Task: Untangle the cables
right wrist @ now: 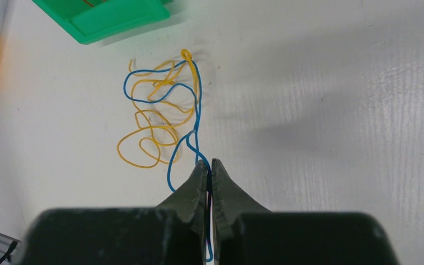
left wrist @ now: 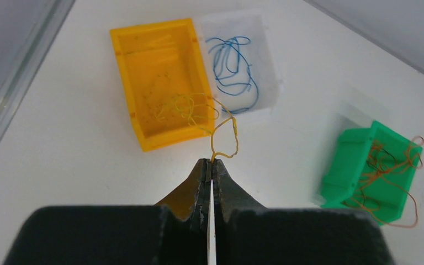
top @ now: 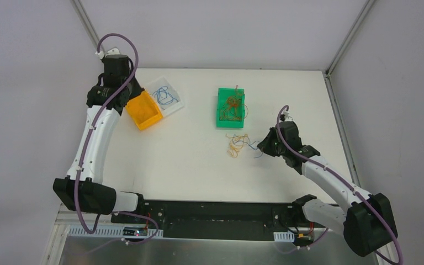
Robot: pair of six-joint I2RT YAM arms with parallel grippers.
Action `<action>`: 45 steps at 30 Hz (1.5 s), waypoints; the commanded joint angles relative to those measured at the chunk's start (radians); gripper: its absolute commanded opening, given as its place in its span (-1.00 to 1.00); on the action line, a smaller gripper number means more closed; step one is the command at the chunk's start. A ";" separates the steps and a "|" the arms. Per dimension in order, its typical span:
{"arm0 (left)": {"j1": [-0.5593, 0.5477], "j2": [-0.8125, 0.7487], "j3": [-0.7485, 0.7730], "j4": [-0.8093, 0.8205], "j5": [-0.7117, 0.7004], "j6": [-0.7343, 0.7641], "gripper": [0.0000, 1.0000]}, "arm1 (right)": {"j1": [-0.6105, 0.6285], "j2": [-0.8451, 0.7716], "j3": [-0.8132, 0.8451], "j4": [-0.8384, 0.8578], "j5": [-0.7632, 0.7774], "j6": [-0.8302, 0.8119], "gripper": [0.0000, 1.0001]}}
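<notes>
Bare table lies open toward the near edge. The left gripper, stretched far over the yellow bin corner, pinches a yellow wire. The right gripper, low near the green bin, clamps a blue wire looped through yellow cables on the table.

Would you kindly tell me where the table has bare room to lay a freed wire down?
Bare: the wide near stretch of table between the yellow bin, the loose tangle and the arm bases; also the gap between the clear tray and the green bin. Crowded: around the tangle, by the right arm.
</notes>
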 commanded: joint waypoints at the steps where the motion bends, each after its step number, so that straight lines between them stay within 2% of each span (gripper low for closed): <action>1: 0.073 0.070 0.074 -0.040 -0.097 0.040 -1.00 | 0.007 0.009 0.070 0.014 -0.008 -0.001 -1.00; 5: 0.153 0.163 0.087 -0.017 -0.036 0.005 -1.00 | 0.008 0.013 0.084 -0.001 -0.001 -0.008 -1.00; 10: 0.277 0.267 -0.008 0.143 0.217 -0.106 -1.00 | 0.010 0.023 0.097 -0.007 -0.005 -0.006 -1.00; 15: 0.296 0.380 -0.010 0.196 0.302 -0.142 -1.00 | 0.011 0.017 0.103 -0.021 0.000 -0.004 -1.00; 18: 0.296 0.389 0.002 0.195 0.364 -0.136 -1.00 | 0.012 0.004 0.101 -0.027 0.008 -0.005 -1.00; 26: 0.296 0.106 -0.027 0.169 0.133 -0.125 -1.00 | 0.011 -0.014 0.088 -0.036 0.021 -0.002 -1.00; 30: 0.295 0.028 -0.011 0.146 0.106 -0.120 -1.00 | 0.011 -0.015 0.086 -0.030 0.013 0.001 -1.00; 35: 0.296 0.004 0.021 0.138 0.134 -0.125 -1.00 | 0.012 -0.031 0.081 -0.034 0.014 -0.002 -1.00; 45: 0.296 0.153 0.121 0.144 0.357 -0.160 -1.00 | 0.012 -0.069 0.061 -0.045 0.021 0.005 -1.00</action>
